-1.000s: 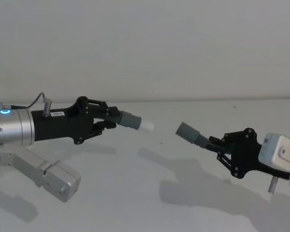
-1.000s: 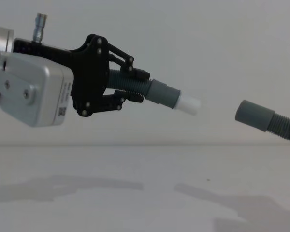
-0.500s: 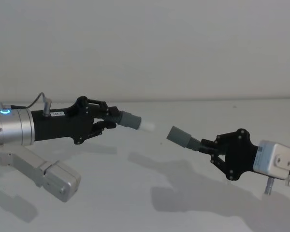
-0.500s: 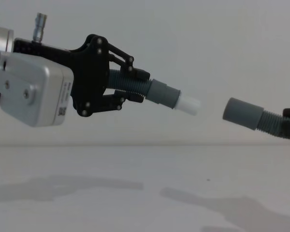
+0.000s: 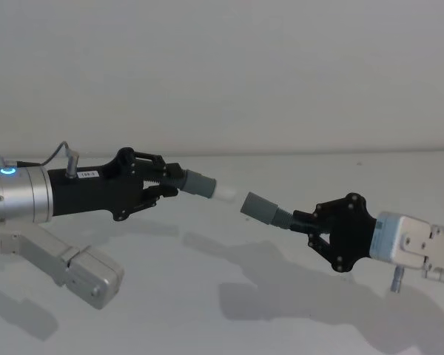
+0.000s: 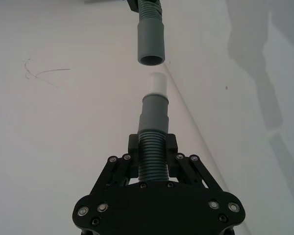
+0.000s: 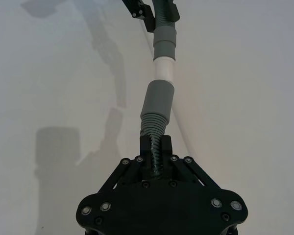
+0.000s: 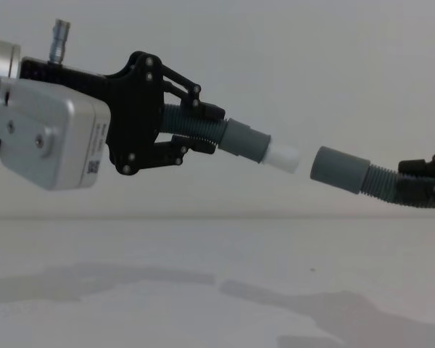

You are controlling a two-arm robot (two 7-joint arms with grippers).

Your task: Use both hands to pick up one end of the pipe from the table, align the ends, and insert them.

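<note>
Both pipe pieces hang in the air above the white table. My left gripper is shut on the ribbed part of one piece, whose grey cuff ends in a white tip. My right gripper is shut on the other ribbed piece, whose open socket cuff faces the tip. In the chest view a small gap lies between the white tip and the socket cuff. The left wrist view shows the tip nearly in line with the socket mouth.
A pale grey wall rises behind the table's far edge. The arms' shadows fall on the table. Part of my left arm's silver link sits low at the left.
My right gripper has carried the socket cuff leftward toward the white tip, narrowing the gap. The left gripper and its piece have stayed still.
</note>
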